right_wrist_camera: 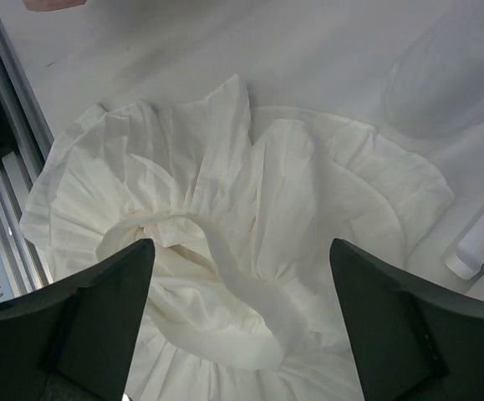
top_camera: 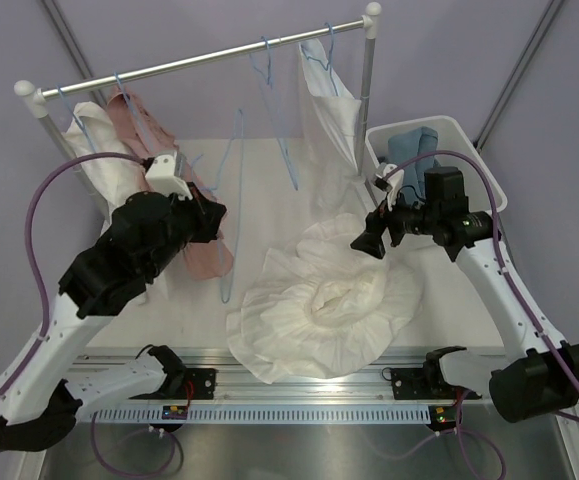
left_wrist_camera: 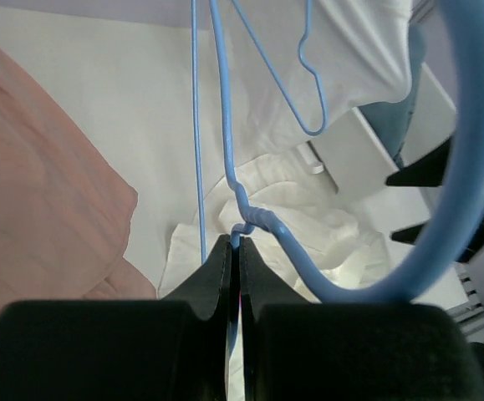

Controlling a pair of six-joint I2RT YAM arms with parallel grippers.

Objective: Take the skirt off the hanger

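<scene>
The white skirt (top_camera: 324, 305) lies heaped on the table (top_camera: 269, 170), off the blue hanger (left_wrist_camera: 227, 159) — the left gripper (left_wrist_camera: 235, 251), beside the skirt, pinches the hanger's wire tight, the right gripper (right_wrist_camera: 237, 251) hangs wide open over the skirt — so I think the hanger just needs hanging back on the rail.

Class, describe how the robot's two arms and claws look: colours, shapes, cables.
Left arm and right arm: white lower links, bulky black upper housings, and a purple cable looping along each. Left claw and right claw: two matte black, flat fingers each.
</scene>
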